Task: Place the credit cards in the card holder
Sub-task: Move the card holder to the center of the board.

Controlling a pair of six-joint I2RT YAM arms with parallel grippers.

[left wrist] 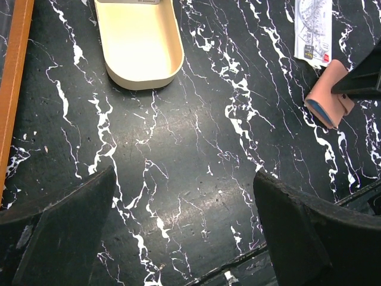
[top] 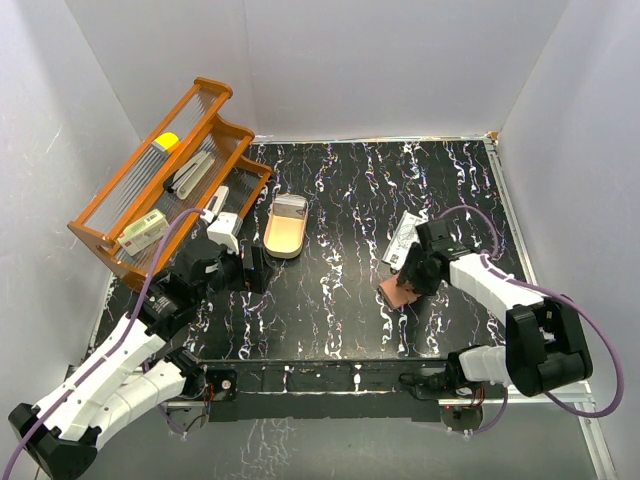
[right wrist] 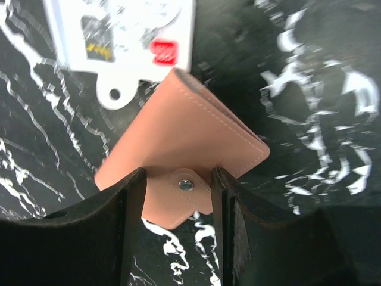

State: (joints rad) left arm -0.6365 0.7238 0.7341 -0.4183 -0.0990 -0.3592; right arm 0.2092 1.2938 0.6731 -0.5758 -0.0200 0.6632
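The card holder [right wrist: 178, 131], a reddish-brown leather wallet, lies right of centre [top: 398, 292]. My right gripper [right wrist: 178, 179] is part open over its strap tab with the metal snap [right wrist: 186, 185], one finger on each side. It also shows in the top view [top: 408, 278]. A flat white package with red and dark print lies just beyond the wallet [top: 402, 237]. In the left wrist view the wallet [left wrist: 329, 89] is tilted and a blue edge [left wrist: 320, 113] shows in its open side. My left gripper [left wrist: 184, 226] is open and empty, well above the table left of centre [top: 250, 268].
A tan oval tray [top: 285, 227] sits in the middle, just beyond my left gripper [left wrist: 140, 44]. A large orange wire rack [top: 150, 190] stands at the far left and holds a cream box [top: 140, 232] and other items. White walls enclose the table.
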